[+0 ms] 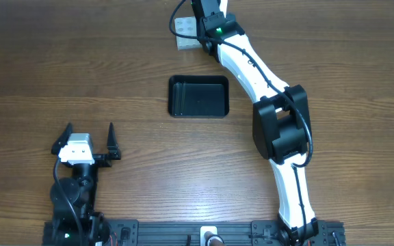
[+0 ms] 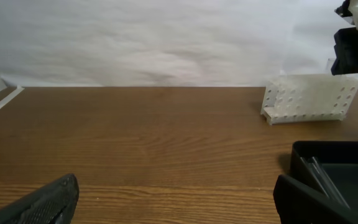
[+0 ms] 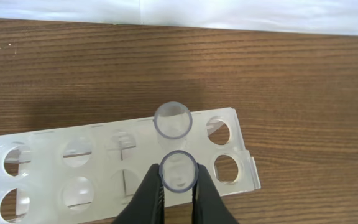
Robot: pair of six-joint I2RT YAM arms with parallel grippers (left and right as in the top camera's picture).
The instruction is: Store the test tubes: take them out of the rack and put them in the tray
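Right wrist view, we've got the right gripper pinching a test tube standing in the rack at lower centre, left gripper spread wide at the top view's lower left.

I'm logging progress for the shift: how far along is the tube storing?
Done: clear tubes already lie in the black tray. In hand: the right pincer is shut on one tube standing in the rack. Left: lifting that one, then the second tube beside it. The left pincer sits open, away from both.
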